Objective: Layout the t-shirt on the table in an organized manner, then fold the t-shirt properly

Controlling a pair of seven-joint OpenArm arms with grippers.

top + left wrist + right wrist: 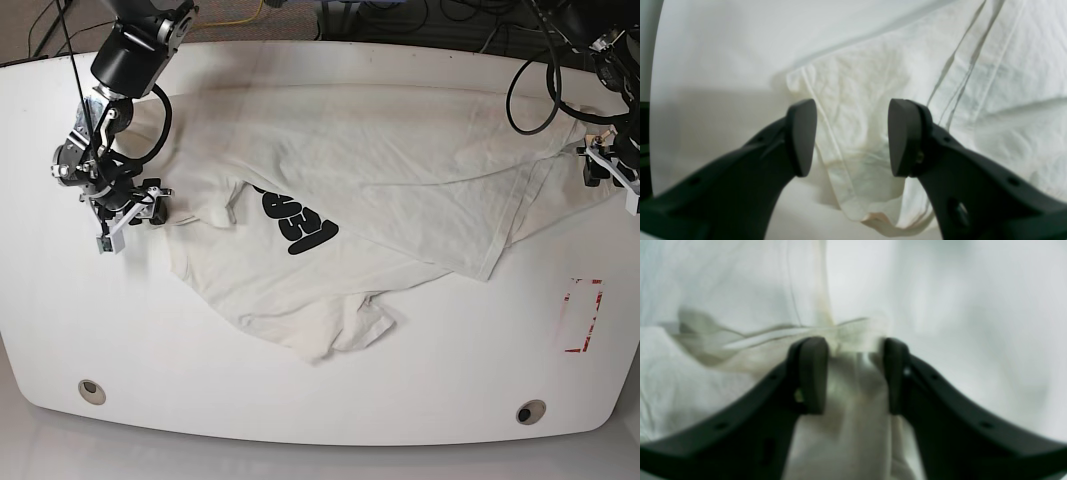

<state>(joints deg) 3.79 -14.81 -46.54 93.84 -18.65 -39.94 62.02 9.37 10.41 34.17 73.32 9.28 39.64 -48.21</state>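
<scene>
The white t-shirt (400, 170) lies crumpled and partly doubled over on the white table (300, 400), its black lettering (295, 222) facing up. At the shirt's left edge in the base view, my right gripper (125, 220) hovers low. In the right wrist view, that right gripper (855, 373) has its jaws apart, with a bunched fold of the t-shirt (853, 336) between the pads. My left gripper (605, 165) is at the shirt's far right end. In the left wrist view, the left gripper (851, 136) stands open just above a hemmed corner of the t-shirt (873, 83), holding nothing.
A red tape rectangle (583, 315) marks the table at the right. Two grey grommet holes (91, 390) (531, 411) sit near the front edge. Cables hang behind the table and beside both arms.
</scene>
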